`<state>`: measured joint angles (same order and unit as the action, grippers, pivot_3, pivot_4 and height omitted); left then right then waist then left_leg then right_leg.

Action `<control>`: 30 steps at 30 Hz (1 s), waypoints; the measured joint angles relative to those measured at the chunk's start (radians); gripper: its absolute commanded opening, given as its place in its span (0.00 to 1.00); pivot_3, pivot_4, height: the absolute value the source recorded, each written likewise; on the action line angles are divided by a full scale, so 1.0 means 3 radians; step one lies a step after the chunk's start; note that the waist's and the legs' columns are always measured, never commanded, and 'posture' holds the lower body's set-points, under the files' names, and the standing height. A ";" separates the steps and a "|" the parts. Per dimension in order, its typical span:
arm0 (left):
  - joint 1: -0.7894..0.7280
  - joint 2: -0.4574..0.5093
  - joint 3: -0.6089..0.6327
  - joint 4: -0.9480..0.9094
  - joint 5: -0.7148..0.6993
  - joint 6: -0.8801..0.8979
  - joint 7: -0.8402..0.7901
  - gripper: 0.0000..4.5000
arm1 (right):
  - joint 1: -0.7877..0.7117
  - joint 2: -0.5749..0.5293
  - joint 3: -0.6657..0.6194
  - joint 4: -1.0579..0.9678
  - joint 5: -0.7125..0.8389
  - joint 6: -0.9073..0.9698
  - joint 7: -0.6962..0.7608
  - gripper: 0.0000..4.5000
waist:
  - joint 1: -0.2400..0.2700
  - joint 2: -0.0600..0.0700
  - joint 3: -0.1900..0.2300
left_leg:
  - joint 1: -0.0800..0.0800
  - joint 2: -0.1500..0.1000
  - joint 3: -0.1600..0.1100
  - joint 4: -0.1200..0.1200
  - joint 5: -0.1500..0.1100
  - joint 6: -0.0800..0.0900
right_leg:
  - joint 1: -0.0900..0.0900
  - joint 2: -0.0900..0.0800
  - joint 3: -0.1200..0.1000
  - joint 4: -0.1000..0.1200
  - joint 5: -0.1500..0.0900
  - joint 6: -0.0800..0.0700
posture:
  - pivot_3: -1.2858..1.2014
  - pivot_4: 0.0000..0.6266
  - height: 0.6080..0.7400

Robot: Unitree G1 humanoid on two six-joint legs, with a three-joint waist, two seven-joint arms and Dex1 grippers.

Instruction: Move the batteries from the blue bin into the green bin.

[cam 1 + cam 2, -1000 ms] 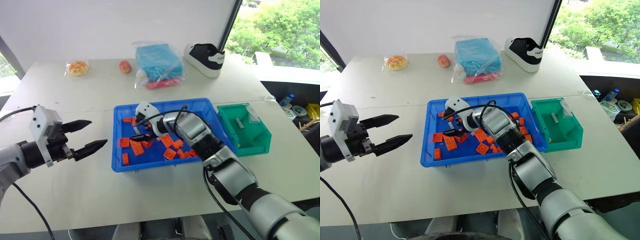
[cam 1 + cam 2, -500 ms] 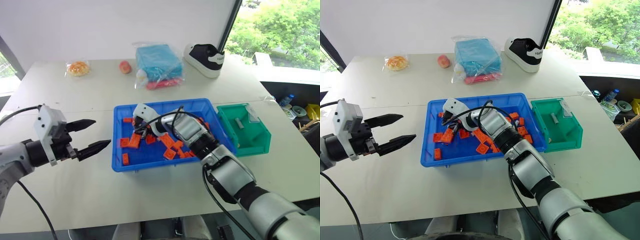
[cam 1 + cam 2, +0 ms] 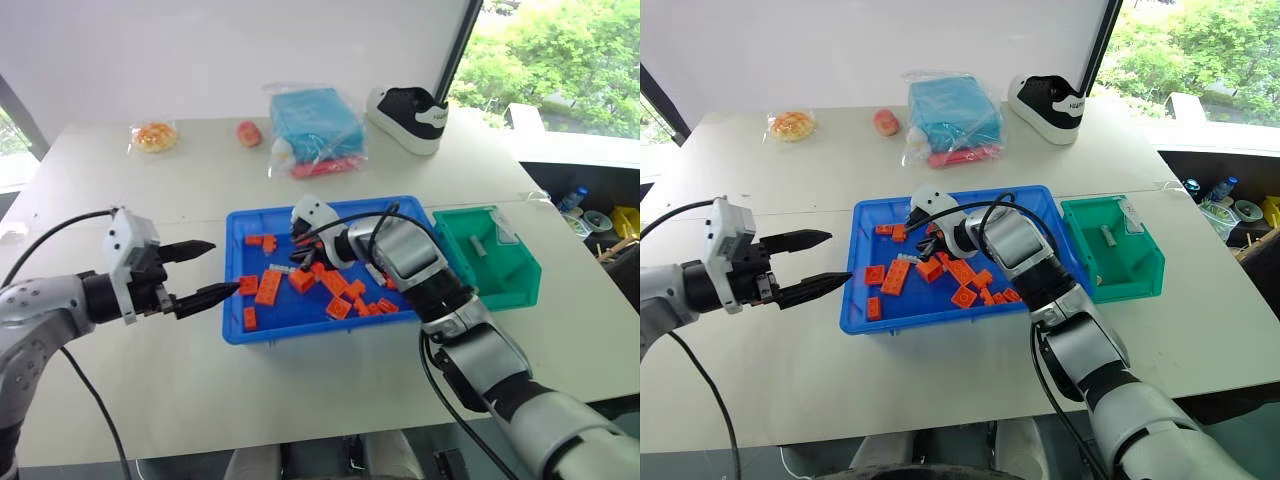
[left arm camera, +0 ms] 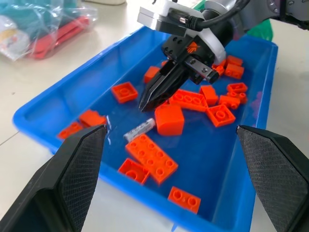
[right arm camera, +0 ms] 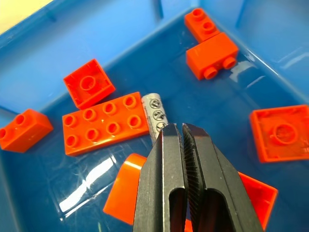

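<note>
White tabletop (image 3: 180, 190) fills most of the scene, backed by a pale wall, with a window onto green trees at the far right. Along the far side of the table sit a wrapped bun (image 3: 154, 136), a small peach-coloured fruit (image 3: 250, 133), a clear bag of teal cloth (image 3: 317, 125) and a black-and-white shoe (image 3: 408, 116).

Near the middle lies the blue bin (image 3: 238, 327), scattered with orange bricks (image 3: 268, 287). One battery (image 4: 139, 129) lies flat on the bin's floor among them, touching nothing that grips it: a long orange brick lies just beside it on one side and a square brick near its other end. The green bin (image 3: 520, 283) stands just beside the blue bin on the robot's right, their rims nearly touching, and another battery (image 3: 481, 247) lies in it along with a small clear packet.

The right gripper (image 4: 145, 104) reaches down into the blue bin, its two black fingers pressed together with nothing between them. Its tips hang just above the loose battery, which shows past them in the right wrist view. The left gripper (image 3: 210, 270) hovers over the table at the blue bin's left edge, its jaws spread wide and empty, pointing towards the bricks.
</note>
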<state>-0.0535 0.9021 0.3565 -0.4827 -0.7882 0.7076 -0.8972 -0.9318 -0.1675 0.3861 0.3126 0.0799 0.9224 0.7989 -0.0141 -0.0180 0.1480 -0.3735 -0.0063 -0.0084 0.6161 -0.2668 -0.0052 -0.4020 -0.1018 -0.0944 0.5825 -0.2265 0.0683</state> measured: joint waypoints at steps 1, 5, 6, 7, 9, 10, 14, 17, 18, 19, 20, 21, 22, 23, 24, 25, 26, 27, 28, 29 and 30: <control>-0.0012 0.0001 -0.0023 0.0009 0.0007 -0.0005 -0.0024 1.00 | 0.0000 -0.0002 0.0014 0.0026 -0.0020 -0.0063 -0.0020 0.03 | -0.0001 0.0000 0.0000 | 0.0000 0.0000 0.0001 0.0000 0.0000 0.0000 | 0.0000 0.0000 0.0000 0.0000 0.0002 0.0003 | 0.52 0.24 0.90; -0.0049 0.0019 -0.0098 0.0060 0.0046 -0.0006 -0.0123 1.00 | 0.0003 -0.0012 0.0124 0.0118 -0.0120 -0.0310 -0.0039 0.03 | 0.0001 0.0000 0.0000 | -0.0001 0.0000 0.0001 0.0000 0.0000 0.0000 | 0.0000 0.0001 -0.0001 0.0000 0.0002 0.0004 | 0.52 0.24 0.90; -0.0067 0.0040 -0.0099 0.0074 0.0051 -0.0007 -0.0140 1.00 | 0.0004 -0.0006 0.0147 0.0132 -0.0135 -0.0368 -0.0039 0.03 | 0.0002 0.0000 0.0000 | -0.0001 0.0000 0.0001 0.0000 0.0000 0.0000 | 0.0000 0.0001 -0.0001 0.0000 0.0002 0.0004 | 0.52 0.24 0.90; -0.0076 0.0063 -0.0098 0.0093 0.0053 -0.0010 -0.0160 1.00 | 0.0004 0.0001 0.0167 0.0149 -0.0150 -0.0433 -0.0036 0.03 | 0.0003 0.0000 0.0000 | 0.0000 0.0000 0.0001 0.0000 0.0000 0.0000 | 0.0000 0.0001 -0.0001 -0.0001 0.0002 0.0004 | 0.52 0.24 0.90; -0.0077 0.0075 -0.0096 0.0103 0.0059 -0.0011 -0.0187 1.00 | 0.0003 0.0004 0.0208 0.0167 -0.0192 -0.0532 -0.0022 0.23 | 0.0003 0.0000 0.0000 | 0.0000 0.0000 0.0001 0.0001 0.0000 0.0000 | 0.0000 0.0001 -0.0001 -0.0001 0.0002 0.0004 | 0.52 0.24 0.90; -0.0076 0.0075 -0.0095 0.0103 0.0061 -0.0012 -0.0191 1.00 | 0.0003 0.0003 0.0229 0.0192 -0.0215 -0.0591 -0.0016 0.33 | 0.0003 0.0000 0.0000 | 0.0000 0.0000 0.0001 0.0001 0.0000 0.0000 | 0.0000 0.0001 -0.0001 -0.0001 0.0002 0.0004 | 0.52 0.24 0.90; -0.0052 0.0075 -0.0088 0.0096 0.0071 -0.0014 -0.0188 1.00 | 0.0004 -0.0031 0.0390 0.0298 -0.0346 -0.0800 0.0059 0.55 | 0.0002 0.0000 0.0000 | 0.0000 0.0000 0.0001 0.0001 0.0000 0.0000 | 0.0000 0.0001 -0.0001 -0.0001 0.0002 0.0004 | 0.52 0.24 0.90; 0.0000 0.0075 -0.0084 0.0073 0.0071 -0.0014 -0.0181 1.00 | 0.0006 -0.0069 0.0483 0.0323 -0.0419 -0.0921 0.0163 0.55 | 0.0000 0.0000 0.0000 | 0.0000 0.0000 0.0001 0.0001 0.0001 0.0000 | 0.0000 0.0001 -0.0001 0.0000 0.0003 0.0005 | 0.52 0.24 0.90; 0.0014 0.0074 -0.0084 0.0055 0.0071 -0.0014 -0.0177 1.00 | 0.0006 -0.0084 0.0508 0.0345 -0.0450 -0.0973 0.0193 0.55 | 0.0002 0.0000 0.0000 | 0.0000 0.0000 0.0001 0.0001 0.0001 0.0000 | 0.0001 0.0001 -0.0001 0.0000 0.0003 0.0005 | 0.52 0.24 0.90; 0.0018 0.0074 -0.0081 0.0036 0.0071 -0.0014 -0.0169 1.00 | 0.0009 -0.0097 0.0526 0.0366 -0.0471 -0.1015 0.0216 0.55 | 0.0005 0.0000 0.0000 | 0.0000 0.0000 0.0001 0.0001 0.0001 0.0000 | 0.0001 0.0001 -0.0001 -0.0001 0.0003 0.0005 | 0.52 0.24 0.90; 0.0019 0.0074 -0.0075 0.0023 0.0070 -0.0014 -0.0151 1.00 | 0.0014 -0.0102 0.0537 0.0402 -0.0492 -0.1068 0.0233 0.55 | 0.0005 0.0000 0.0000 | 0.0001 0.0000 0.0001 0.0001 0.0001 -0.0001 | 0.0001 0.0001 -0.0001 -0.0001 0.0003 0.0005 | 0.52 0.24 0.90; 0.0020 0.0074 -0.0067 0.0020 0.0069 -0.0014 -0.0137 1.00 | 0.0020 -0.0104 0.0543 0.0434 -0.0515 -0.1114 0.0241 0.55 | 0.0004 0.0000 0.0000 | 0.0001 0.0000 0.0001 0.0001 0.0001 -0.0001 | 0.0002 0.0001 -0.0001 -0.0001 0.0003 0.0005 | 0.52 0.24 0.90; 0.0026 0.0073 -0.0060 0.0019 0.0068 -0.0014 -0.0118 1.00 | 0.0023 -0.0107 0.0545 0.0468 -0.0525 -0.1190 0.0248 0.55 | 0.0003 -0.0001 0.0000 | 0.0001 0.0000 0.0001 0.0001 0.0001 -0.0001 | 0.0002 0.0001 -0.0001 -0.0001 0.0003 0.0005 | 0.52 0.24 0.90; 0.0031 0.0073 -0.0054 0.0014 0.0066 -0.0014 -0.0107 1.00 | 0.0023 -0.0108 0.0544 0.0498 -0.0544 -0.1258 0.0256 0.55 | 0.0002 -0.0001 0.0000 | 0.0002 0.0000 0.0001 0.0001 0.0001 -0.0001 | 0.0002 0.0001 -0.0001 -0.0001 0.0003 0.0005 | 0.52 0.24 0.90; 0.0038 0.0071 -0.0050 -0.0002 0.0062 -0.0013 -0.0093 1.00 | 0.0022 -0.0109 0.0543 0.0528 -0.0566 -0.1327 0.0265 0.55 | 0.0002 -0.0001 0.0000 | 0.0002 0.0000 0.0001 0.0001 0.0001 -0.0001 | 0.0002 0.0001 -0.0001 -0.0001 0.0003 0.0005 | 0.52 0.24 0.90; 0.0041 0.0069 -0.0050 -0.0017 0.0054 -0.0013 -0.0081 1.00 | 0.0021 -0.0109 0.0541 0.0550 -0.0582 -0.1372 0.0273 0.55 | 0.0002 -0.0001 0.0000 | 0.0003 0.0000 0.0001 0.0001 0.0001 -0.0001 | 0.0004 0.0001 -0.0001 0.0000 0.0003 0.0005 | 0.52 0.24 0.90; 0.0042 0.0068 -0.0050 -0.0035 0.0050 -0.0013 -0.0071 1.00 | 0.0021 -0.0107 0.0537 0.0568 -0.0587 -0.1402 0.0282 0.55 | 0.0002 -0.0001 -0.0001 | 0.0003 0.0000 0.0001 0.0001 0.0001 -0.0001 | 0.0004 0.0001 -0.0001 0.0000 0.0003 0.0005 | 0.52 0.24 0.90; 0.0042 0.0064 -0.0050 -0.0043 0.0046 -0.0013 -0.0057 1.00 | 0.0020 -0.0101 0.0527 0.0595 -0.0587 -0.1432 0.0297 0.44 | 0.0002 -0.0001 -0.0001 | 0.0004 0.0000 0.0001 0.0001 0.0001 -0.0001 | 0.0005 0.0001 -0.0001 -0.0001 0.0003 0.0005 | 0.52 0.24 0.90; 0.0042 0.0062 -0.0050 -0.0043 0.0045 -0.0013 -0.0049 1.00 | 0.0020 -0.0091 0.0520 0.0615 -0.0587 -0.1448 0.0314 0.37 | 0.0002 -0.0001 -0.0001 | 0.0005 0.0000 0.0001 0.0001 0.0001 -0.0001 | 0.0008 0.0001 -0.0001 0.0000 0.0003 0.0005 | 0.52 0.24 0.90; 0.0042 0.0061 -0.0050 -0.0044 0.0045 -0.0013 -0.0044 1.00 | 0.0020 -0.0082 0.0519 0.0626 -0.0586 -0.1457 0.0330 0.26 | 0.0002 -0.0001 -0.0001 | 0.0005 0.0000 0.0000 0.0001 0.0001 -0.0001 | 0.0009 0.0001 -0.0001 0.0000 0.0003 0.0005 | 0.52 0.24 0.90; 0.0042 0.0060 -0.0050 -0.0044 0.0044 -0.0013 -0.0039 1.00 | 0.0021 -0.0066 0.0511 0.0634 -0.0584 -0.1453 0.0346 0.15 | 0.0002 -0.0001 -0.0001 | 0.0005 0.0000 0.0000 0.0001 0.0001 -0.0002 | 0.0008 0.0001 -0.0001 0.0000 0.0003 0.0005 | 0.52 0.24 0.90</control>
<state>-0.0410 0.9201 0.3413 -0.4958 -0.7749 0.7037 -0.9090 -0.9256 -0.1872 0.5395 0.5028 -0.0954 0.4867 0.9027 -0.0134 -0.0184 0.1478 -0.3719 -0.0062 -0.0083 0.6165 -0.2663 -0.0057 -0.3995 -0.1015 -0.0946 0.5825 -0.2257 0.0697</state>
